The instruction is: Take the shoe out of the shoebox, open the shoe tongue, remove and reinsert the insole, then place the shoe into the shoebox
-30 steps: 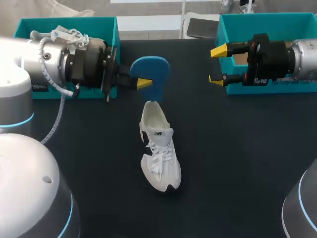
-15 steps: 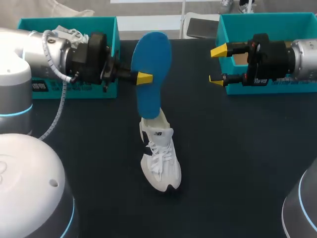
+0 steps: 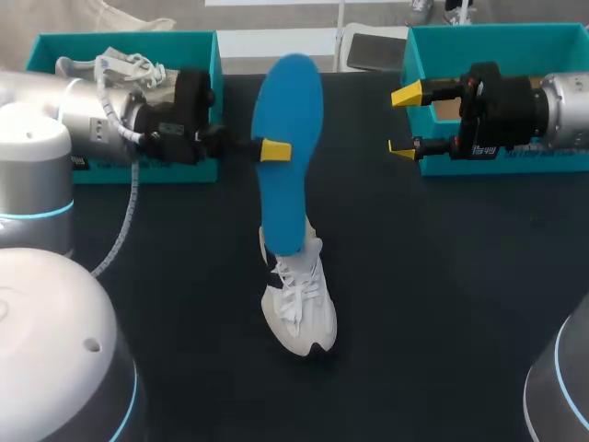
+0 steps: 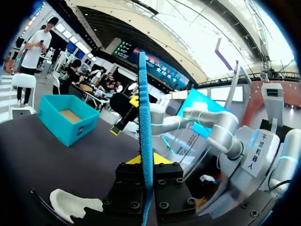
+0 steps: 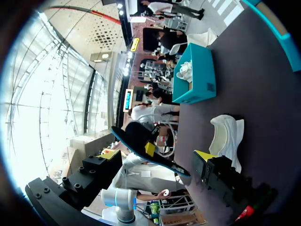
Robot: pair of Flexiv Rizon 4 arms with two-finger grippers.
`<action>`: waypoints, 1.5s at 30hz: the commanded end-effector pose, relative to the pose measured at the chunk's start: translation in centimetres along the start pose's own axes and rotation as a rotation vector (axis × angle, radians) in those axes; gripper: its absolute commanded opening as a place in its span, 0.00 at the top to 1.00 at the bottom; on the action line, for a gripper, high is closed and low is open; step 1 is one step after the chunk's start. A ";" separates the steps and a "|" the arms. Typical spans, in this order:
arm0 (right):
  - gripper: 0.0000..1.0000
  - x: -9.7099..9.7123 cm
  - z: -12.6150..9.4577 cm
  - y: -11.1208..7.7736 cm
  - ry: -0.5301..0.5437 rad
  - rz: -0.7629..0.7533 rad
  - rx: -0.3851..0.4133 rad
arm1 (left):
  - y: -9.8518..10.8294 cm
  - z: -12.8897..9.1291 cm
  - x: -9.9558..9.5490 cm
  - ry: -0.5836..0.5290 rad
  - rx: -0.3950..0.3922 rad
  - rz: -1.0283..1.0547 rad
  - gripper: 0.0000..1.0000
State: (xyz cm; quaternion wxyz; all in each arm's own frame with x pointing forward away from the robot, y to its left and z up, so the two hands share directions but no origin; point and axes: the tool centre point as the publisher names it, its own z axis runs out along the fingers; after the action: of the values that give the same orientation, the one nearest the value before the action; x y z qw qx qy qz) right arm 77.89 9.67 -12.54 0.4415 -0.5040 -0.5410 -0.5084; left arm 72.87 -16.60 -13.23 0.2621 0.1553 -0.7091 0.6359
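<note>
Above the dark surface in the head view, the left jaws pinched the blue insole at its edge. Its lower end overlapped the heel of the white shoe, which lay below those jaws, outside both boxes. The right jaws stood spread and empty, well apart from the insole, at the front wall of the right shoebox. The left shoebox sat behind the left arm.

From the left wrist, the insole showed edge-on, clamped between the jaws, with the shoe beneath and beside them and the right shoebox ahead.

From the right wrist, the jaws gaped wide. The insole, the shoe and the left shoebox lay ahead of them.
</note>
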 end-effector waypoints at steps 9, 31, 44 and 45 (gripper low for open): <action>0.00 0.0 0.1 -0.1 -0.003 0.001 -0.001 | 0.4 0.5 -1.9 0.225 0.155 -0.655 1.00; 0.00 0.1 0.6 -0.9 -0.105 0.004 -0.019 | -0.5 0.4 -4.1 0.088 0.187 -0.847 1.00; 0.00 3.4 3.7 -3.1 -0.763 -0.092 -0.026 | -0.7 1.2 -4.8 0.057 0.159 -0.938 1.00; 0.00 3.5 3.9 -3.3 -0.856 -0.073 -0.041 | -0.7 1.2 -4.8 0.056 0.157 -0.939 1.00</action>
State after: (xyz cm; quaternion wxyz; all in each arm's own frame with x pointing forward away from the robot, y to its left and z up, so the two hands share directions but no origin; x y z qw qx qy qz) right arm 75.04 13.24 -10.86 0.3092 -0.5724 -0.6213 -0.4368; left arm 76.71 -18.47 -15.54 0.5266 0.4616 -0.5019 0.5076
